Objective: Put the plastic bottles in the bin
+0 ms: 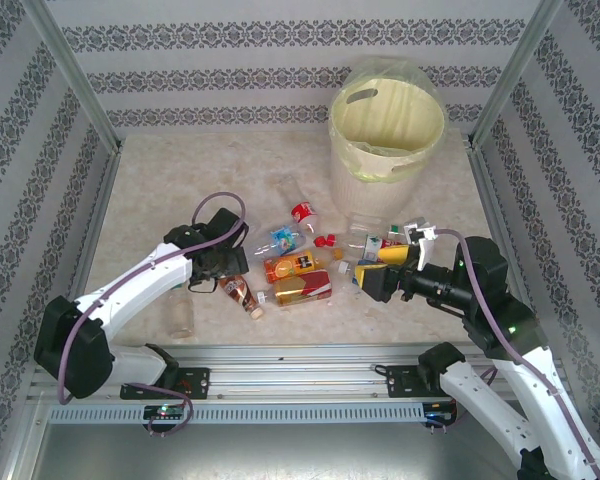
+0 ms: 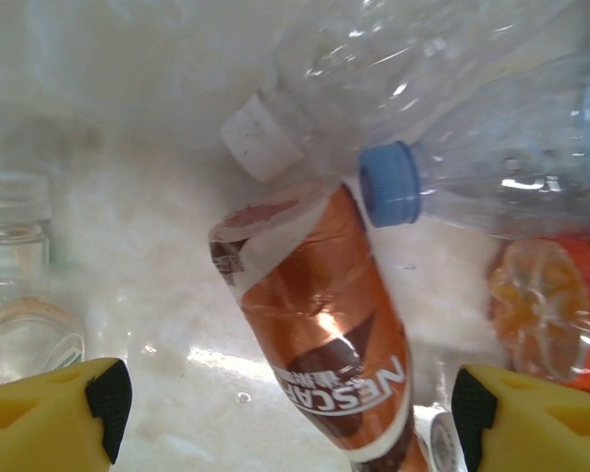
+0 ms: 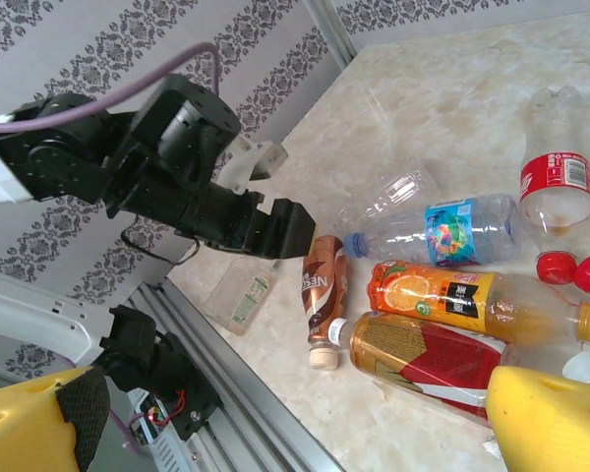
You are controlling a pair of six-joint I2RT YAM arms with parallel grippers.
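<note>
The left gripper point(image 2: 287, 418) hangs low over the brown bottle point(image 2: 320, 344). Its jaws are wide on both sides of the bottle and do not touch it, so I think a grasp is being prepared. The right gripper point(image 3: 295, 423) is fully spread and empty, waiting near the heap. The bottles lie on their sides on the table point(image 1: 160, 200), none in the bin point(image 1: 358, 185), which stands at the far edge. In the right wrist view I count seven bottles and two red caps point(image 3: 570, 270); there is one bin.
</note>
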